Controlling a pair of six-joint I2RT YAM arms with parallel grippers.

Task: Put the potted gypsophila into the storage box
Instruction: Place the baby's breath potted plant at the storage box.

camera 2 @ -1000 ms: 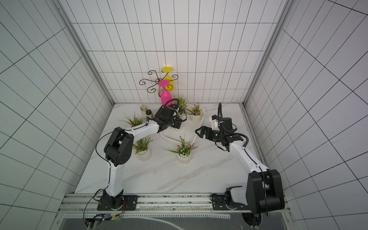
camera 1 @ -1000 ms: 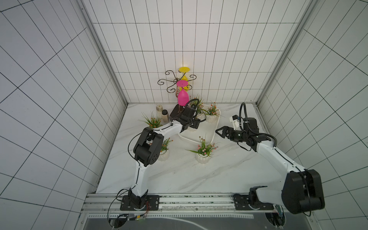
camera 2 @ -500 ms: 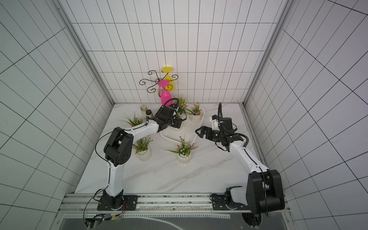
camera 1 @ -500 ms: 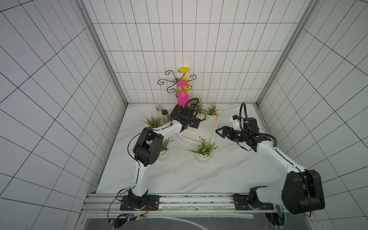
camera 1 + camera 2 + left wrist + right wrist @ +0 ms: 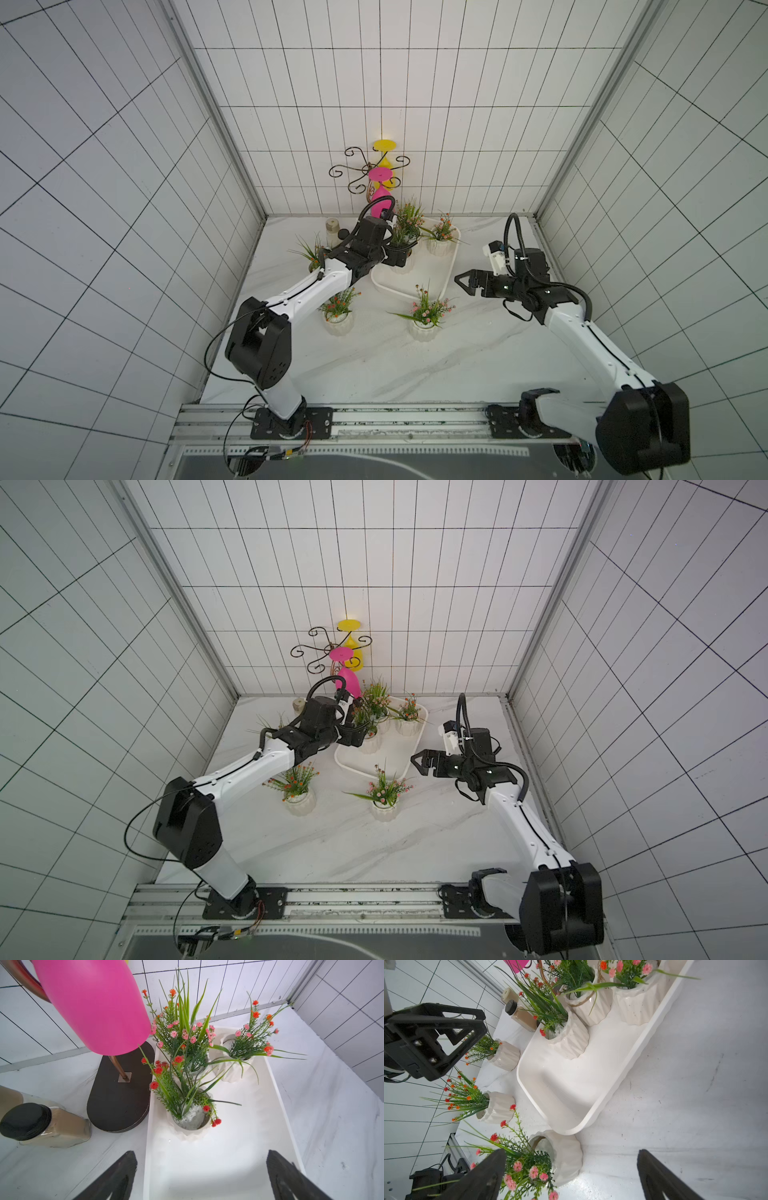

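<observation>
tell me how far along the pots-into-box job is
Done: three pots stand in the box. In hand: nothing; the left gripper is open at the box, the right gripper open and empty. Left: three pots on the table.

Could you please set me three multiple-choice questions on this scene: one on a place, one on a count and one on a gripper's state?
1. The pink-flowered pot nearest the front edge of the table stands:
A) inside the storage box
B) on the table, just outside the box's near end
C) on a wall shelf

2. Pots standing inside the storage box:
A) one
B) five
C) three

3. The left gripper is:
A) open and empty
B) shut on a pot
C) shut on the box's rim

Answers:
1 B: the pot sits on the marble just outside the box's rim.
2 C: both wrist views show three pots within the rim.
3 A: in the left wrist view, its jaws stand wide apart above the box floor with nothing between them.
</observation>
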